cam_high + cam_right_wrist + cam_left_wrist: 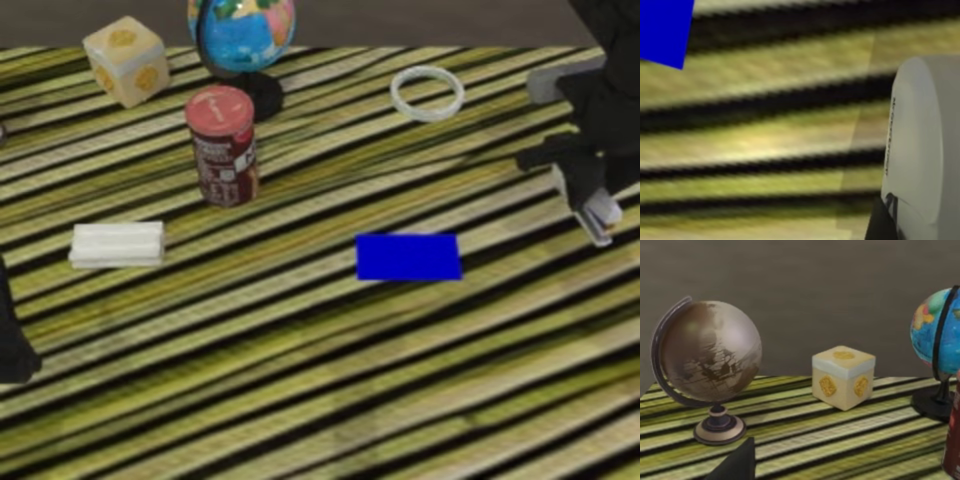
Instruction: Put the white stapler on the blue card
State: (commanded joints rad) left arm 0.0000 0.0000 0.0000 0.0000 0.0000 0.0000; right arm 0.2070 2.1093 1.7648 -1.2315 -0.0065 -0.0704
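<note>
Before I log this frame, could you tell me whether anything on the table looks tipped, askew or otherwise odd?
Nothing stands out. The red can, the colourful globe and the cream cube stand upright. The white stapler sits under the right gripper, off the blue card, which lies flat.

You see a solid bright-blue card (408, 257), white-grey stapler (598, 213), red can (222, 145), white ridged block (117, 244), cream cube with gold medallions (126, 61), bronze-brown globe (707, 354), green-and-black striped counter (300, 380).
</note>
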